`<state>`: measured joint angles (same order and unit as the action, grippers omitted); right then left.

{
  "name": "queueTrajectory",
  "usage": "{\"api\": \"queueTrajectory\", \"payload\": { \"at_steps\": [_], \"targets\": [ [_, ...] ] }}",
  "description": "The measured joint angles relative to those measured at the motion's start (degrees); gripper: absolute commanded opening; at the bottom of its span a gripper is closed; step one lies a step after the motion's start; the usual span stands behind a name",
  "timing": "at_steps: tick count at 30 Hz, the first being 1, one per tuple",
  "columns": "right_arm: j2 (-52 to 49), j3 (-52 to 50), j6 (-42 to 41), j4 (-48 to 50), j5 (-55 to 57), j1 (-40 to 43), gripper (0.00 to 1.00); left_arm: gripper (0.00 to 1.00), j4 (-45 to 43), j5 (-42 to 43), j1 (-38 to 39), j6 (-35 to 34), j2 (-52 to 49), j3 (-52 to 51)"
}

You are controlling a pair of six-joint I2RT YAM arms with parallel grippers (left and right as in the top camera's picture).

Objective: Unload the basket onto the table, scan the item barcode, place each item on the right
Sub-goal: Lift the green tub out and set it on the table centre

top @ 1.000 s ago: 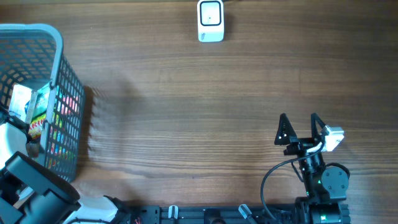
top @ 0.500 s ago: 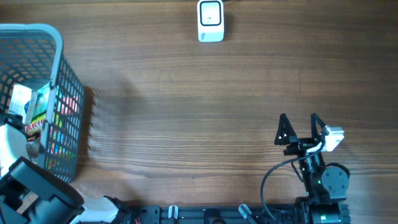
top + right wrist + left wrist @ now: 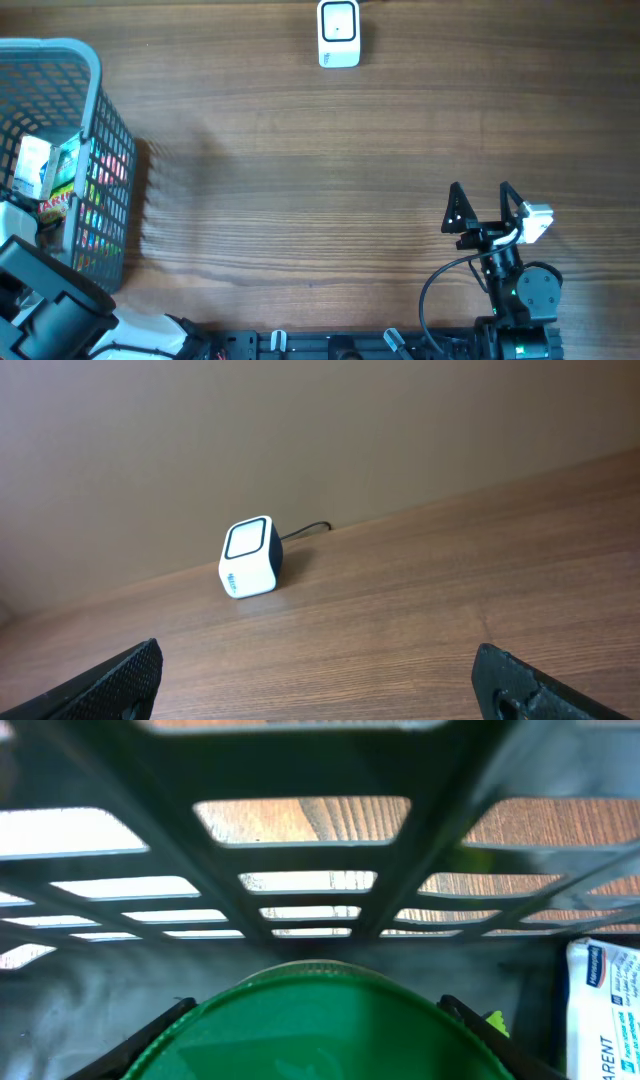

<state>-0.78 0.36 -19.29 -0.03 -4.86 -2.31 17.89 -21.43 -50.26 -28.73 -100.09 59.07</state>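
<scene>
In the left wrist view a round green lid (image 3: 320, 1035) of an item fills the bottom, inside the grey mesh basket (image 3: 300, 770). My left gripper (image 3: 318, 1008) is closing on it, with one black finger against each side of the lid. No barcode shows. From overhead, the left arm (image 3: 50, 300) reaches into the basket (image 3: 96, 90) at the far left. The white scanner (image 3: 339, 33) stands at the table's far edge, also visible from the right wrist (image 3: 249, 557). My right gripper (image 3: 481, 192) hovers open and empty at the front right (image 3: 318, 670).
Colourful packets (image 3: 60, 175) lie in the basket, and a white packet (image 3: 605, 1010) sits just right of the green lid. The basket's mesh wall stands close in front of the left gripper. Bare wooden table (image 3: 320, 200) lies between basket, scanner and right arm.
The left arm has shifted slightly away from the table's front edge at the basket. The right arm and the scanner have not moved.
</scene>
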Motion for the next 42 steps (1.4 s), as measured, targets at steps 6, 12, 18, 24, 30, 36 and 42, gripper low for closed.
{"api": "queueTrajectory", "payload": {
  "at_steps": [6,12,18,24,30,36,42],
  "targets": [
    [0.00,0.00,0.02,0.00,0.00,0.00,1.00,0.59,0.09,1.25,-0.02,0.00,2.05,-0.24],
    [0.00,0.00,0.00,0.02,0.00,0.00,1.00,0.64,2.01,6.45,-0.07,-0.09,19.63,-0.35],
    [0.00,0.00,0.00,0.02,0.00,0.00,1.00,0.64,-0.15,30.08,-0.07,-8.81,40.41,-0.46],
    [0.00,0.00,0.00,0.00,0.00,0.00,1.00,0.65,-9.27,56.00,5.53,-24.09,52.72,-0.39],
    [-0.02,0.00,0.00,0.04,0.02,0.00,1.00,0.64,-2.64,61.13,32.22,-25.46,49.09,-0.39],
    [0.00,0.00,0.02,0.02,0.02,0.04,1.00,0.64,5.57,48.92,58.40,-21.49,35.01,-0.35],
    [0.00,0.00,0.00,0.02,0.02,0.11,1.00,0.64,12.94,25.66,74.64,-19.32,17.27,-0.35]
  ]
}}
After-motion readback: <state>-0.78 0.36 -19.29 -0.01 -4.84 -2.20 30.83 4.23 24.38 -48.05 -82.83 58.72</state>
